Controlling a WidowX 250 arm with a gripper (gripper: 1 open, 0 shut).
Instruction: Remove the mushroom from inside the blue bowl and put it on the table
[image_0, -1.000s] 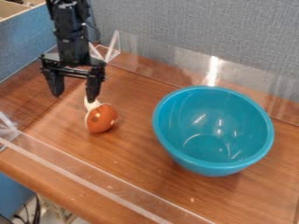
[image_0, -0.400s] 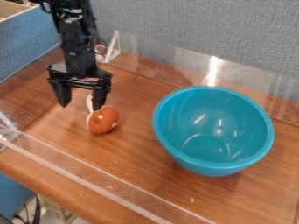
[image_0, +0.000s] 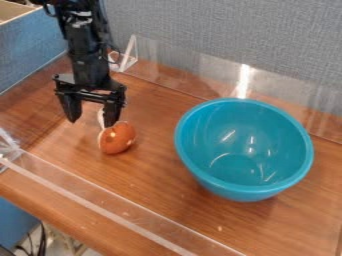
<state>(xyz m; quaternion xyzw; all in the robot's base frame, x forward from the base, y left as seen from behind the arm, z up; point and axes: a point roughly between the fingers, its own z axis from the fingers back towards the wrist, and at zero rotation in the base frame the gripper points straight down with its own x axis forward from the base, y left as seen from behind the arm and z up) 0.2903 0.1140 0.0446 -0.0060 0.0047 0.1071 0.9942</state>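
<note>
The mushroom (image_0: 116, 136) lies on its side on the table (image_0: 80, 180), left of the blue bowl (image_0: 245, 149); its reddish-brown cap faces the camera and its pale stem points back toward the gripper. My gripper (image_0: 91, 110) points down just above and behind the mushroom, jaws open, with nothing between them. The bowl stands upright at the right and shows an empty interior.
Low clear acrylic walls (image_0: 201, 70) edge the tabletop at the back and along the front. A blue panel (image_0: 30, 50) stands at the back left behind the arm.
The gripper has sunk slightly and drifted a little right, staying open. The mushroom has shifted slightly on the table; the bowl has not moved.
</note>
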